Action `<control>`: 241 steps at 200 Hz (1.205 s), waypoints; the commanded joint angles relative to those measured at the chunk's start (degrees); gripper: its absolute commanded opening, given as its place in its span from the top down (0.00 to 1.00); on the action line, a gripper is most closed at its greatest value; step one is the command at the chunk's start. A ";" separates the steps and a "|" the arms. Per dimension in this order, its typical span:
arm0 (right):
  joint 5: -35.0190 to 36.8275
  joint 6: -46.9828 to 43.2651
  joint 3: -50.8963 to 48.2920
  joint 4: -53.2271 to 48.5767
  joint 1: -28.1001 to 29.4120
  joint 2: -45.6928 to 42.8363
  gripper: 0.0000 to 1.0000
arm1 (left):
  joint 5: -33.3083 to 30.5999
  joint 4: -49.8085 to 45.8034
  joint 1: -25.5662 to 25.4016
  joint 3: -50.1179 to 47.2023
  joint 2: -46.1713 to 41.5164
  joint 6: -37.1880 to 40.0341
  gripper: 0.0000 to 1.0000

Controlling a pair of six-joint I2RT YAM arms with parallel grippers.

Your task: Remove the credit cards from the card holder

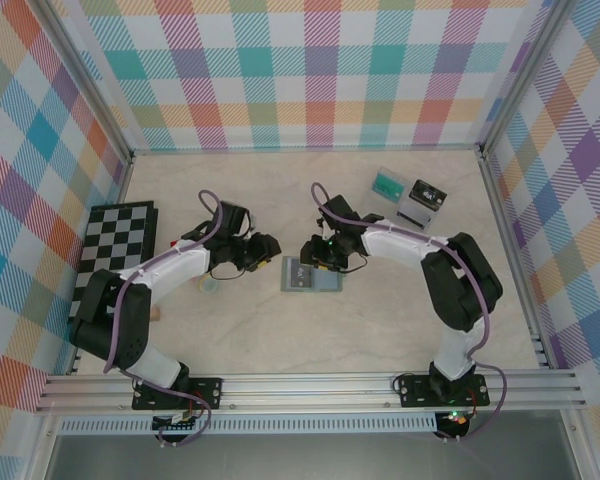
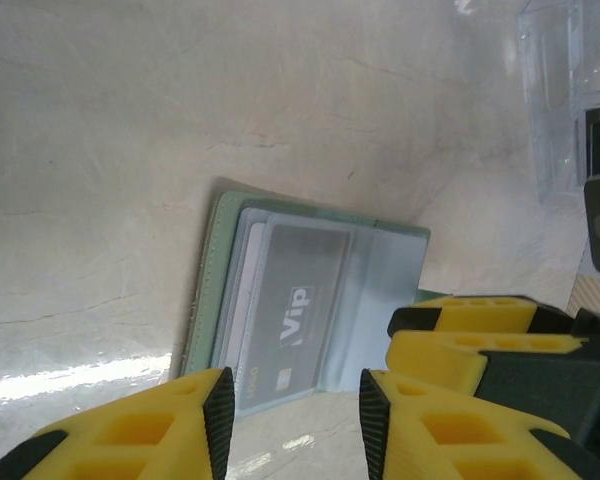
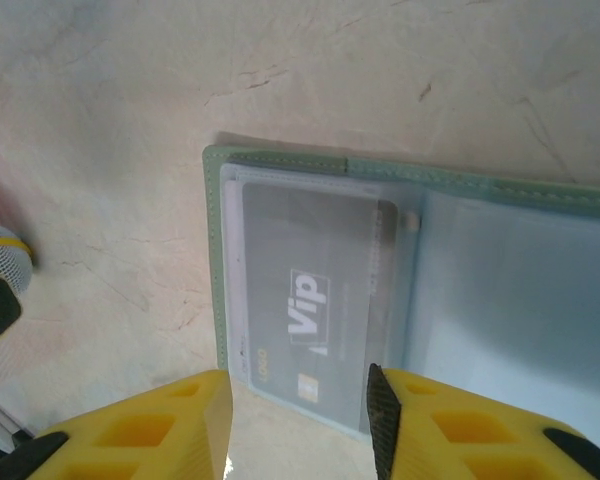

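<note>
Checked walls are standing round the bench (image 1: pixel 230 330), where the open card holder (image 1: pixel 311 273) is lying flat between the left tool (image 2: pixel 295 400) and right tool (image 3: pixel 300 395). Both are gaping, gripping nothing. Next, I think, one should be pinning it while the other is pulling the grey Vip card (image 3: pixel 310 300) out. Wrist views are showing its letters; the top view is showing the tools facing each other.

Pastel plaid walls (image 1: pixel 320 70) enclose a pale, marbled tabletop (image 1: pixel 250 335), evenly lit.

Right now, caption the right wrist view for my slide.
Right gripper open over the grey-teal fabric card holder, a grey Vip credit card inside its clear pocket.
</note>
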 commanded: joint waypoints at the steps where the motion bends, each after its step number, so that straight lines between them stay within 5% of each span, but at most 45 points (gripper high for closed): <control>1: 1.30 -2.34 3.60 -3.77 0.70 1.94 0.57 | 2.46 1.34 0.28 -0.49 2.30 -0.65 0.61; 44: 11.99 -7.31 9.24 -13.11 3.55 5.85 0.50 | 4.16 3.56 0.11 -0.72 5.11 -1.98 0.62; 104: 18.27 -8.66 14.83 -20.42 5.83 11.98 0.44 | 4.16 3.70 0.11 -0.57 6.67 -2.11 0.63; 241: 16.79 -7.24 13.25 -19.96 5.67 16.11 0.63 | 10.58 5.73 -2.43 0.18 10.83 -1.44 0.68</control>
